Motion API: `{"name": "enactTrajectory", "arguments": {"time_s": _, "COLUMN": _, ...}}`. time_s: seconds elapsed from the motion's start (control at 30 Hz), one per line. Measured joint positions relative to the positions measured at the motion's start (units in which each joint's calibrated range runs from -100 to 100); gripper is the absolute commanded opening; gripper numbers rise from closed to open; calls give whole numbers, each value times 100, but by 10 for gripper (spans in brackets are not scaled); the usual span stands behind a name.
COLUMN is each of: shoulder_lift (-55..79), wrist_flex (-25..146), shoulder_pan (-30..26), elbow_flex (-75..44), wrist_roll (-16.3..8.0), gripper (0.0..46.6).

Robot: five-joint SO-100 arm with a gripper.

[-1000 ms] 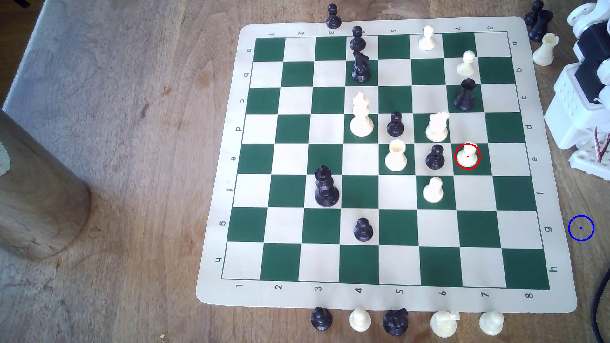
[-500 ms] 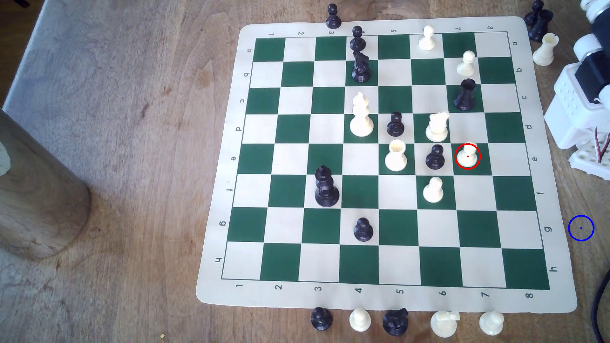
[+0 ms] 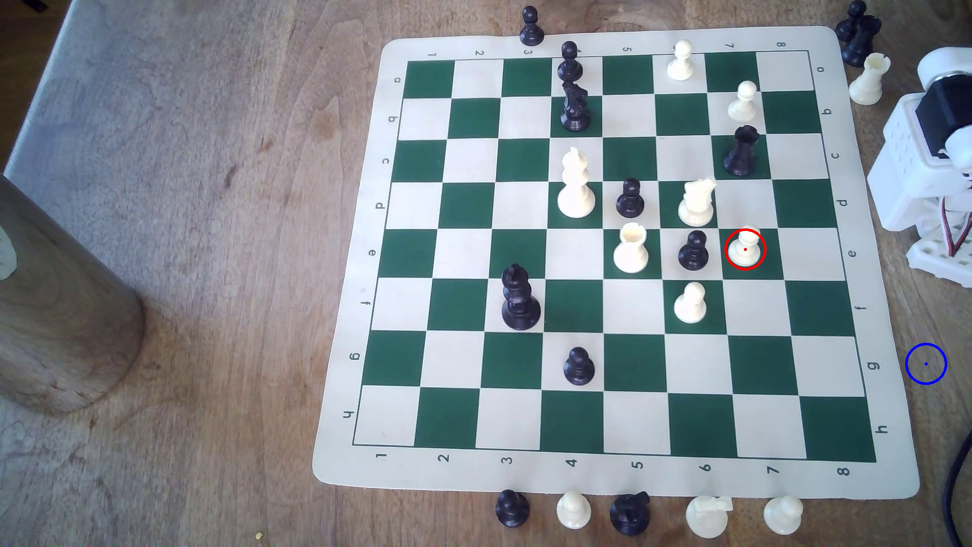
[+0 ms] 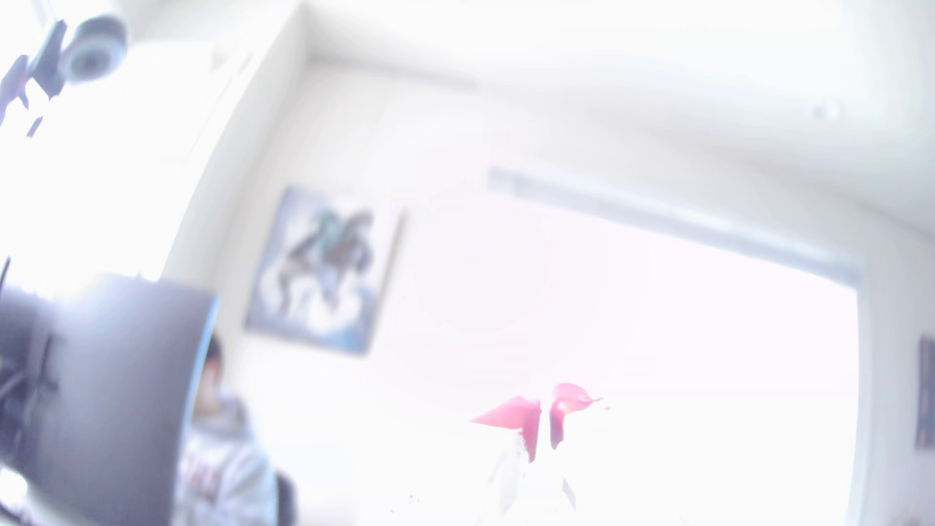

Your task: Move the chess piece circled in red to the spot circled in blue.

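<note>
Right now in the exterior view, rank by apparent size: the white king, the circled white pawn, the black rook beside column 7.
1. white king, clearly the largest.
2. black rook.
3. circled white pawn, the smallest.
All stand at a similar distance from the camera, so the order looks reliable.

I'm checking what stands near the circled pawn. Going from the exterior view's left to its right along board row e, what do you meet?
Cream rook → black pawn → red-circled cream pawn; the blue-ringed spot lies farther right, off the mat and nearer the camera.
</note>
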Motion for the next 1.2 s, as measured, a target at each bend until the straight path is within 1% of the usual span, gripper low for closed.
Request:
{"name": "enactTrajectory", "arguments": {"time_s": 0.03, "shoulder_lift": 0, "wrist_flex": 375, "shoulder_pan": 29, "elbow_flex": 0, "wrist_roll": -39, "gripper": 5}}
{"name": "enactTrajectory", "arguments": {"time_s": 0.1, "shoulder_lift": 0, "wrist_flex": 1068, "shoulder_pan": 52, "elbow_flex": 0, "wrist_roll": -73, "gripper": 34}}
{"name": "enactTrajectory", "arguments": {"time_s": 0.13, "shoulder_lift": 0, "wrist_flex": 1426, "shoulder_pan": 52, "elbow_flex": 0, "wrist_roll": -83, "gripper": 56}}
{"name": "enactTrajectory", "arguments": {"time_s": 0.17, "shoulder_lift": 0, "wrist_flex": 2024, "shoulder_pan": 59, "elbow_flex": 0, "wrist_roll": -93, "gripper": 32}}
{"name": "enactTrajectory", "arguments": {"time_s": 0.23, "shoulder_lift": 8, "wrist_flex": 2454, "shoulder_pan": 59, "elbow_flex": 0, "wrist_roll": -93, "gripper": 14}}
{"name": "enactTrajectory", "arguments": {"time_s": 0.3, "shoulder_lift": 126, "wrist_flex": 3227, "shoulder_pan": 81, "elbow_flex": -108, "wrist_roll": -93, "gripper": 11}}
{"name": "enactTrajectory", "arguments": {"time_s": 0.37, "shoulder_lift": 302, "wrist_flex": 3817, "shoulder_pan": 125, "elbow_flex": -334, "wrist_roll": -142, "gripper": 11}}
{"name": "enactTrajectory", "arguments": {"time_s": 0.43, "shoulder_lift": 662, "wrist_flex": 4550, "shoulder_pan": 125, "elbow_flex": -795, "wrist_roll": -347, "gripper": 11}}
{"name": "enactTrajectory", "arguments": {"time_s": 0.47, "shoulder_lift": 938, "wrist_flex": 5307, "shoulder_pan": 125, "elbow_flex": -1193, "wrist_roll": -547, "gripper": 12}}
{"name": "enactTrajectory", "arguments": {"time_s": 0.57, "shoulder_lift": 1156, "wrist_flex": 6247, "shoulder_pan": 37, "elbow_flex": -1518, "wrist_roll": -752, "gripper": 15}}
{"name": "enactTrajectory", "arguments": {"time_s": 0.6, "shoulder_lift": 1299, "wrist_flex": 6869, "shoulder_pan": -111, "elbow_flex": -1672, "wrist_roll": -894, "gripper": 15}}
{"name": "enactTrajectory", "arguments": {"time_s": 0.7, "shoulder_lift": 1575, "wrist_flex": 7538, "shoulder_pan": -44, "elbow_flex": -1871, "wrist_roll": -1089, "gripper": 16}}
{"name": "enactTrajectory", "arguments": {"time_s": 0.73, "shoulder_lift": 1818, "wrist_flex": 7992, "shoulder_pan": -59, "elbow_flex": -1979, "wrist_roll": -1226, "gripper": 18}}
{"name": "enactTrajectory", "arguments": {"time_s": 0.83, "shoulder_lift": 2195, "wrist_flex": 8414, "shoulder_pan": -111, "elbow_flex": -2042, "wrist_roll": -1436, "gripper": 30}}
{"name": "enactTrajectory", "arguments": {"time_s": 0.93, "shoulder_lift": 2664, "wrist_flex": 8566, "shoulder_pan": -236, "elbow_flex": -2052, "wrist_roll": -1719, "gripper": 90}}
{"name": "enactTrajectory", "arguments": {"time_s": 1.0, "shoulder_lift": 2798, "wrist_flex": 8542, "shoulder_pan": -288, "elbow_flex": -2052, "wrist_roll": -1827, "gripper": 132}}
{"name": "enactTrajectory", "arguments": {"time_s": 1.03, "shoulder_lift": 2882, "wrist_flex": 8510, "shoulder_pan": -324, "elbow_flex": -2052, "wrist_roll": -1890, "gripper": 144}}
{"name": "enactTrajectory", "arguments": {"time_s": 1.1, "shoulder_lift": 3050, "wrist_flex": 8422, "shoulder_pan": -369, "elbow_flex": -2052, "wrist_roll": -1968, "gripper": 151}}
{"name": "enactTrajectory", "arguments": {"time_s": 1.2, "shoulder_lift": 3502, "wrist_flex": 8247, "shoulder_pan": -428, "elbow_flex": -2052, "wrist_roll": -2042, "gripper": 133}}
